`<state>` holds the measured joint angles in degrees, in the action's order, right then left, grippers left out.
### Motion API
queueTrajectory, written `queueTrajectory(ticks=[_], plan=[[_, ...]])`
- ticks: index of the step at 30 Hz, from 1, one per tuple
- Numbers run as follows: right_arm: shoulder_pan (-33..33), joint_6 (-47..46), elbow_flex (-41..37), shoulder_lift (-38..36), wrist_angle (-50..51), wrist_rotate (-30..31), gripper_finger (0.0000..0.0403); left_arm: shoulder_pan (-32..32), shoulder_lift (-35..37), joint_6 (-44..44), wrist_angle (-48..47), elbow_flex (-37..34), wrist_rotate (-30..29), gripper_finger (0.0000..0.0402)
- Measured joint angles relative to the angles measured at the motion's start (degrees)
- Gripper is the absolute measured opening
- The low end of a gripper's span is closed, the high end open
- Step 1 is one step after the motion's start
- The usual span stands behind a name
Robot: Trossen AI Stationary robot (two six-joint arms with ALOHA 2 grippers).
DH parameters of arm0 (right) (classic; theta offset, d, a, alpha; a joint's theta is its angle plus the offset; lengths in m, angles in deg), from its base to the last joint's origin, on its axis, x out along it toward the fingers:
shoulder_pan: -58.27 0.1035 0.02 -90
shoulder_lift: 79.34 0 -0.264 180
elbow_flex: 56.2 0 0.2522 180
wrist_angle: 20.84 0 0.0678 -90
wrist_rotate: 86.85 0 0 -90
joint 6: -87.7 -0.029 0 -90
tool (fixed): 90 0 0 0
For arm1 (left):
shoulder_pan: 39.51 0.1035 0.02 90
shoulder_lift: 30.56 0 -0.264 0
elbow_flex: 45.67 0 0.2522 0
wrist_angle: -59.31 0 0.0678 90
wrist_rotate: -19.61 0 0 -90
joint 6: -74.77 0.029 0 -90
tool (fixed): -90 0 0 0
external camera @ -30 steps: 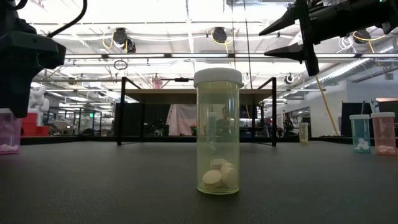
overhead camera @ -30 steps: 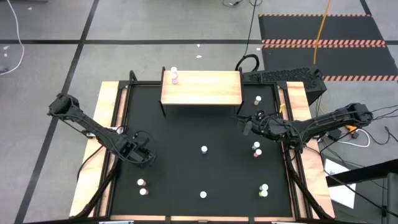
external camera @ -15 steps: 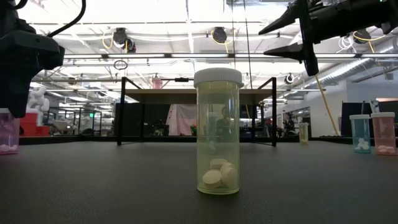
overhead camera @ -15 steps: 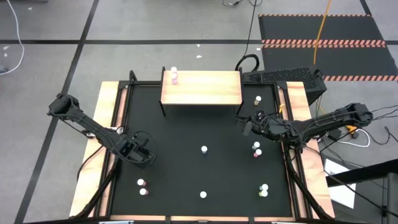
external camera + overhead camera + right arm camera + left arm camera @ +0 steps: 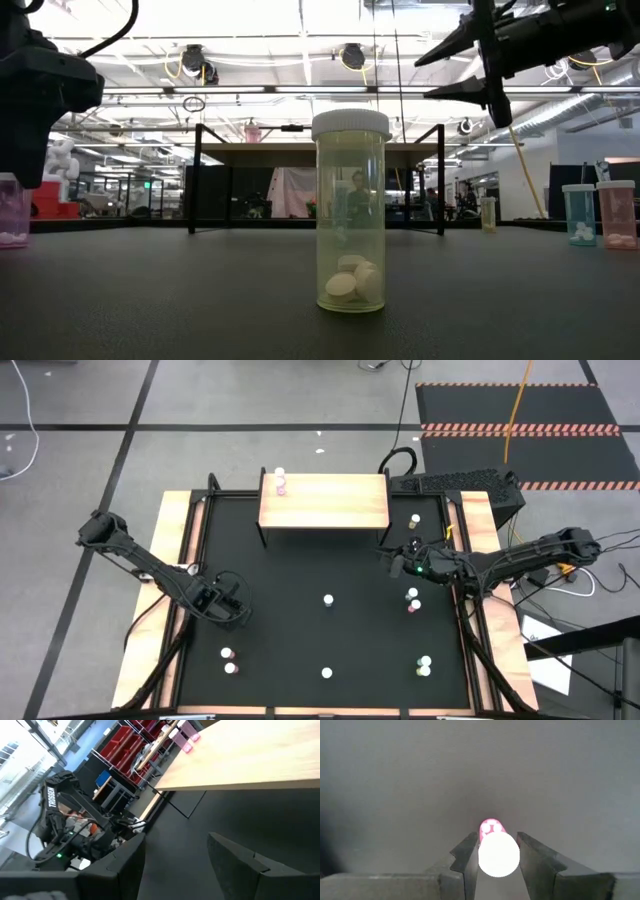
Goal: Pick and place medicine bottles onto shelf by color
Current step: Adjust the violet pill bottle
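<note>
A small light-wood shelf (image 5: 324, 500) on thin black legs stands at the far edge of the black table (image 5: 300, 630). The left gripper (image 5: 496, 857), well in front of the shelf's left end, is closed on a pink white-capped medicine bottle (image 5: 496, 851). The right gripper (image 5: 392, 563) hangs just off the shelf's right front corner, fingers apart and empty. 2 pink bottles stand on the shelf's left end.

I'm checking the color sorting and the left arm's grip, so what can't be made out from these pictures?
- Bottle colors on the table, high view: mostly white caps show; bodies too small.
- The pink bottle between the left gripper fingers, left wrist view: its own cap hides the body, so contact is unclear.
- Bottles on the shelf, low view: the yellow bottle stands in front.
</note>
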<state>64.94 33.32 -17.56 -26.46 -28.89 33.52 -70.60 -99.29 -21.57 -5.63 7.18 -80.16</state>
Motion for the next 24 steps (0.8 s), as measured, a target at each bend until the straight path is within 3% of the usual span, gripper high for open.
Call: queueTrajectory(ticks=[12, 16, 24], plan=[[-0.33, 0.62, 0.01, 0.0, 3.42, -2.21, 0.0208, 0.0, -0.04, -0.01, 3.25, -0.04, 0.06, 0.0127], [-0.26, 1.78, 0.01, 0.04, 8.7, -6.79, 0.0208, 0.0, -0.04, 0.0, 3.55, -0.04, -0.59, 0.0156], [2.94, 6.88, 0.03, 0.47, 10.07, -14.23, 0.0208, 0.0, -0.04, 0.79, 3.33, 0.21, -0.75, 0.0233]])
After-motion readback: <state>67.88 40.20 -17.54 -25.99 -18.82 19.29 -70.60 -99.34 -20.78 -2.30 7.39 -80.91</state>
